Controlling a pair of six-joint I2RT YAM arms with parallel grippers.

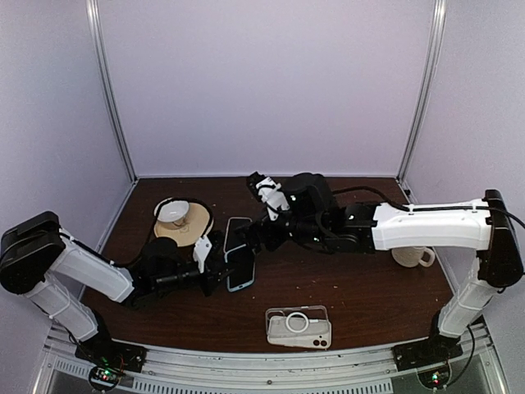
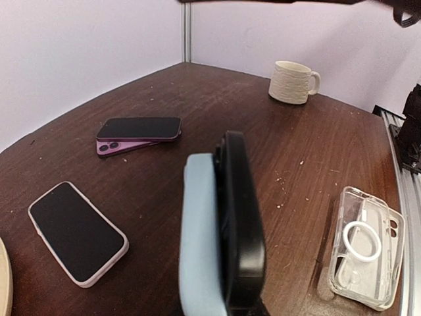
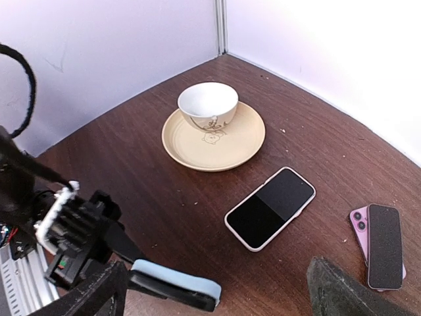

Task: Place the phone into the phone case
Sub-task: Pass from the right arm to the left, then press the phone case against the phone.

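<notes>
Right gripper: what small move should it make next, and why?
Probably lower onto the white-edged phone: the right gripper hangs wide open close by it, the left gripper holds a light-blue-edged phone, and the clear case lies empty.

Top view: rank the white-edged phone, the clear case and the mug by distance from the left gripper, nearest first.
1. White-edged phone, just ahead of the left gripper.
2. Clear case, by the near edge, off to its right.
3. Mug, far right side.

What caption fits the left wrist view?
Light-blue-edged phone in the left gripper, a white-edged phone and the clear phone case on the table.
</notes>
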